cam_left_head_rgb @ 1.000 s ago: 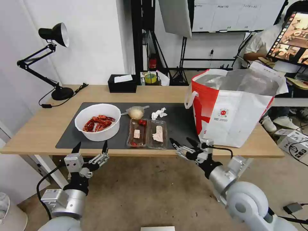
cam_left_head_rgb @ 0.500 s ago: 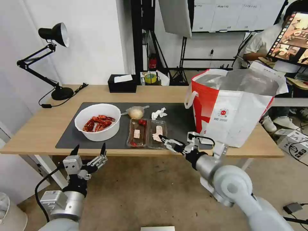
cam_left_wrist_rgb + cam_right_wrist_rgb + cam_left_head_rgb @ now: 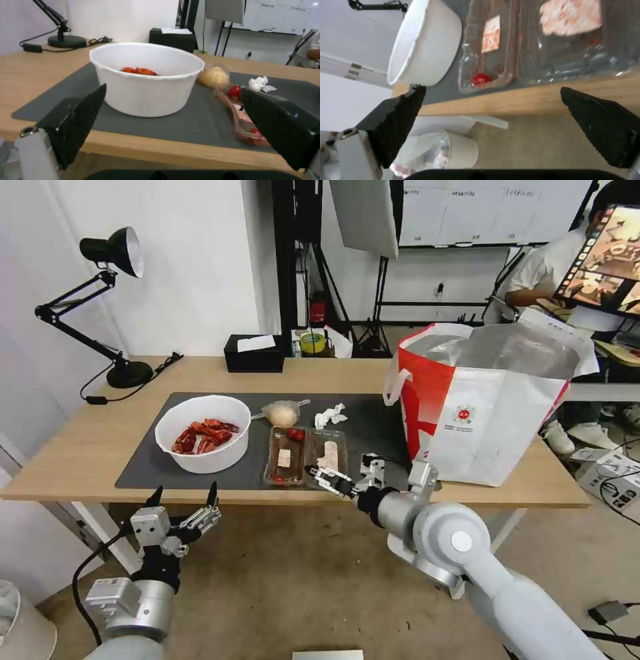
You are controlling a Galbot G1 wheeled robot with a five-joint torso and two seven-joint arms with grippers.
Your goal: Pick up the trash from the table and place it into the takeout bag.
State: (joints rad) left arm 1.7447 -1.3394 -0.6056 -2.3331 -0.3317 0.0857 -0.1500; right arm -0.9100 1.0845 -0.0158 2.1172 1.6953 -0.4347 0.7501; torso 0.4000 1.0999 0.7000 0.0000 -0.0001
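Observation:
On the dark mat [image 3: 373, 428] of the table [image 3: 73, 453] stand a white bowl [image 3: 203, 433] of red shells, a clear hinged tray [image 3: 307, 457], a small bag with a beige lump [image 3: 283, 413] and a crumpled tissue [image 3: 330, 415]. The white-and-red takeout bag [image 3: 487, 407] stands open at the table's right end. My right gripper [image 3: 333, 473] is open at the table's front edge, just before the tray [image 3: 553, 50]. My left gripper [image 3: 186, 491] is open, in front of the front edge and facing the bowl [image 3: 146, 82].
A black desk lamp [image 3: 113, 253] stands at the table's far left. At the back edge are a black tissue box [image 3: 253, 355] and a yellow tape roll [image 3: 311, 342]. A white bin [image 3: 453, 150] stands on the floor in front and to the left of the table.
My right gripper has swung left along the table's front edge, from beside the takeout bag to the tray. The left gripper has sunk slightly.

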